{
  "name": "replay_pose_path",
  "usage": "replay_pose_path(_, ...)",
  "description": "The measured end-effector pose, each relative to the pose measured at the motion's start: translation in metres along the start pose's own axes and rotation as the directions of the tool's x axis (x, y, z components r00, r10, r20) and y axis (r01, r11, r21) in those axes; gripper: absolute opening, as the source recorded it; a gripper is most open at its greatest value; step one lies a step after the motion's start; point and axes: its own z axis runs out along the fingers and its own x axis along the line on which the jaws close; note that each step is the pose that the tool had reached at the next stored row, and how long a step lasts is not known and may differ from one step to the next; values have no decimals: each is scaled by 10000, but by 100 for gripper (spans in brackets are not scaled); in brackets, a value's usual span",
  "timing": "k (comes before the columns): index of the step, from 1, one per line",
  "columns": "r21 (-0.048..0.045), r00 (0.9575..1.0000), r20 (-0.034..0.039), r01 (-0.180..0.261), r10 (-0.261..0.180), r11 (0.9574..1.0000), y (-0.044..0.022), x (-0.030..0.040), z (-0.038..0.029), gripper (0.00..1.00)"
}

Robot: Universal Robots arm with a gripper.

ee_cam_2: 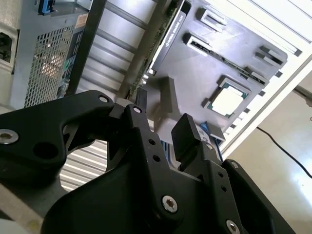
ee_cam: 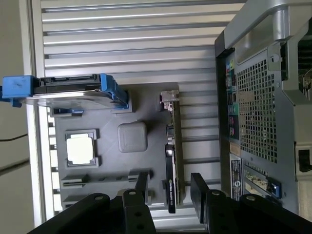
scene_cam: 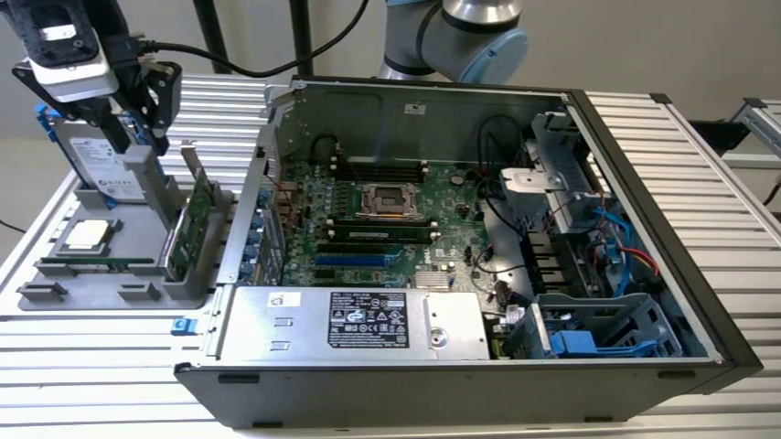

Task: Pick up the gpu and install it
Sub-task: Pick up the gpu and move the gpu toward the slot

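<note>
The pick-up is at the lining-up stage, by my reading, and nothing is gripped yet. The jaws stand wide open and empty, touching nothing that I can see. Straight beyond them, in the first wrist view, the gpu (ee_cam: 171, 170) stands on edge in its slot in the tray (ee_cam: 146, 122). Its thin upper edge lines up with the gap between the jaws. Closing on it calls for a square descent with the card kept centred, so that each jaw clears a face before pinching. Farther off, to one side of the jaws, sit the cpu (ee_cam: 82, 148) and the drive (ee_cam: 63, 90). To the other side is the case (ee_cam: 253, 97), on the same slatted surface (ee_cam: 126, 44).
</note>
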Motion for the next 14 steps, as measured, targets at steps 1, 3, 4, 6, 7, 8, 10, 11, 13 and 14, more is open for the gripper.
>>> replay_pose_path(1,1,10000,-1,-1,1,10000,0,-1,5,100)
replay_pose_path(3,0,10000,-1,1,-1,10000,-2,-8,16,100)
replay_pose_path(4,1,10000,-2,2,-2,10000,-2,-11,21,100)
replay_pose_path(6,0,10000,-1,1,-1,10000,-2,-17,31,100)
replay_pose_path(7,-1,10000,1,1,-1,10000,-3,-20,37,100)
replay_pose_path(8,-1,10000,1,1,-1,10000,-3,-22,42,100)
replay_pose_path(10,0,10000,0,1,-1,10000,-3,-26,50,100)
replay_pose_path(11,1,10000,-1,1,-1,10000,-3,-28,53,100)
replay_pose_path(13,1,10000,-2,1,-1,10000,-3,-33,61,100)
replay_pose_path(14,2,10000,-2,1,-1,10000,-3,-34,65,100)
